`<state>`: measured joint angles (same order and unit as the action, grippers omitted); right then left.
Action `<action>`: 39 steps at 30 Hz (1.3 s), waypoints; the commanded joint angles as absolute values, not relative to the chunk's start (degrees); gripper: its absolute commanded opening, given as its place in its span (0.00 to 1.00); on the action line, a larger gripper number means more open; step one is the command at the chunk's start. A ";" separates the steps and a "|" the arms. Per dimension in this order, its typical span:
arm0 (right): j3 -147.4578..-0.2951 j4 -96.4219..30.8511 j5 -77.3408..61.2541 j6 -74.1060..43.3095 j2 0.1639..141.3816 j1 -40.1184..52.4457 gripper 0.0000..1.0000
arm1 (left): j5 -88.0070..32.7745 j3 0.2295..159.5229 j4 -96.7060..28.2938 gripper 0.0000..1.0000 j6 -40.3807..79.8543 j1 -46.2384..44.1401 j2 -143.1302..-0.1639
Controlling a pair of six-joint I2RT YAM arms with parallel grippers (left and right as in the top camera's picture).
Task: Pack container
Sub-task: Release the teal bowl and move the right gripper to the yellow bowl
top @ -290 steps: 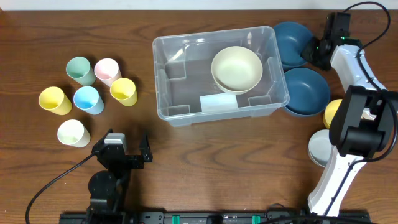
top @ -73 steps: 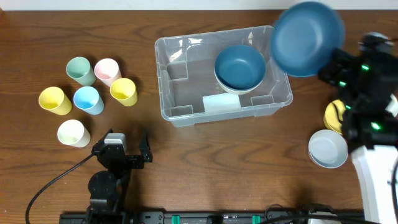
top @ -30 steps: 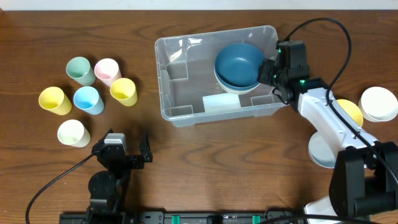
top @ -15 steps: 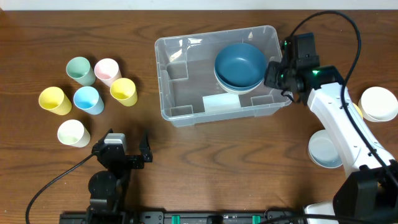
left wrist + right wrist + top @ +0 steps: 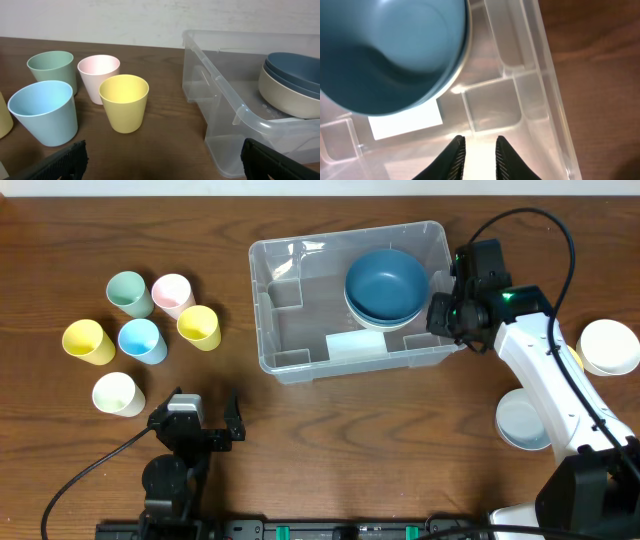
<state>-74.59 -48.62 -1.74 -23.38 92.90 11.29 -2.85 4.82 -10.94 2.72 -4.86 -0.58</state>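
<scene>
- We find the container (image 5: 300, 330) at table centre. Two dark blue bowls (image 5: 385, 280) sit nested on a cream bowl (image 5: 285, 102) in its right half.
- The right gripper (image 5: 479, 156) hangs at the container's right wall, seemingly just inside the rim. Its fingers stand a narrow gap apart, with nothing between them.
- The left gripper (image 5: 197, 427) sits near the table's front edge, with fingers (image 5: 62, 160) spread wide and empty.
- Six cups (image 5: 140, 340) stand well left of the container.
- A white bowl (image 5: 608, 346) lies to the right.
</scene>
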 commanded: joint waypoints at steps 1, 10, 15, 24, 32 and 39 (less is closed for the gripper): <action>-75.20 -49.84 -1.43 -22.68 92.25 11.68 0.21 | -3.46 3.97 -13.02 0.98 1.98 -4.51 -0.23; -75.20 -55.07 -1.50 -23.31 92.25 11.68 0.18 | -3.46 3.97 -13.02 0.98 1.98 -4.51 -0.23; -75.20 -57.52 -1.52 -23.33 92.25 11.70 0.17 | -3.46 3.97 -13.02 0.98 1.98 -4.51 -0.23; -75.20 -59.90 -1.50 -23.68 92.25 11.68 0.17 | -3.46 3.97 -13.02 0.98 1.98 -4.51 -0.23; -78.17 -52.07 -3.36 -20.43 92.09 11.68 0.23 | -3.46 3.97 -13.02 0.98 1.98 -4.51 -0.23; -88.99 -57.87 -3.44 -20.03 92.07 11.62 0.25 | -3.46 3.97 -13.02 0.98 1.98 -4.51 -0.23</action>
